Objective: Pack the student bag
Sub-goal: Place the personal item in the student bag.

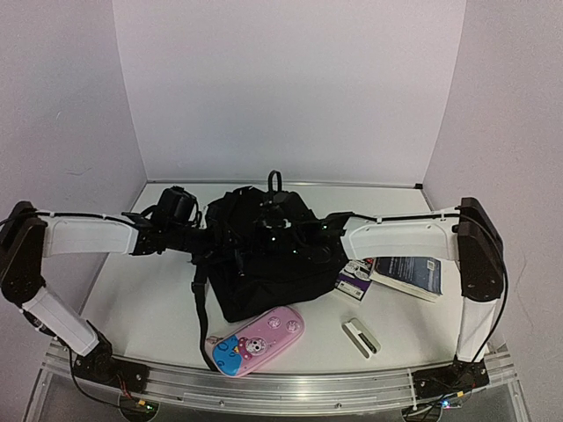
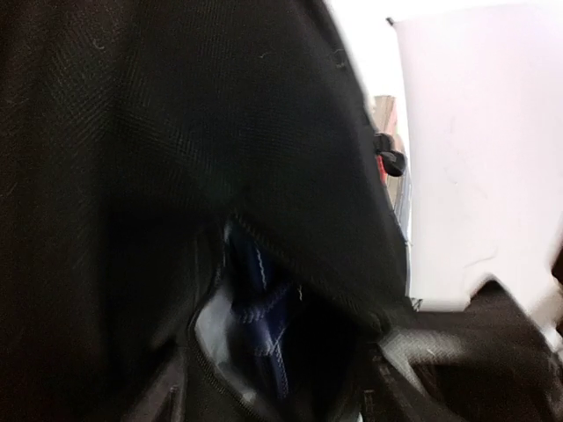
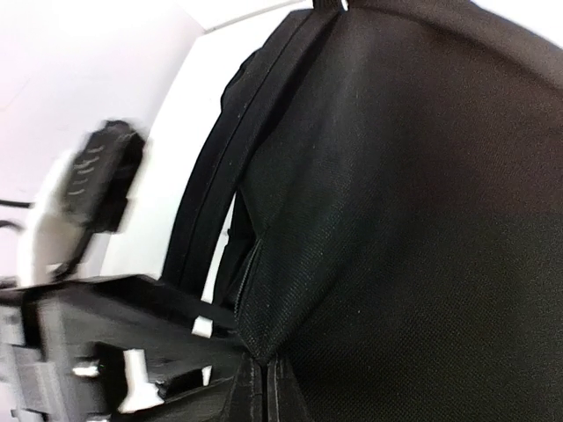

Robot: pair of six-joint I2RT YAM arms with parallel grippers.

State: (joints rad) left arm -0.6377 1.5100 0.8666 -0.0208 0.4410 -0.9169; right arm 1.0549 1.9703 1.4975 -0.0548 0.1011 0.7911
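Left gripper [image 1: 201,239] against left flank of large black soft fabric backpack [image 1: 264,268], standing centre of the desk [image 1: 141,303]; jaws more than half open. Its camera looks into a gaping pocket [image 2: 211,338], blue-checked item [image 2: 259,308] inside. Right gripper [image 3: 262,376] closed, pinching a fold of backpack cloth, probably to hold the pocket mouth taut. Far right, dark blue paperback book [image 1: 406,274] lies unpacked.

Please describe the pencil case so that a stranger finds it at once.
Find the big black student bag in the middle of the table. Directly before it, toward the near edge, lies the pencil case. It alone is pink with one blue end and cartoon figures.
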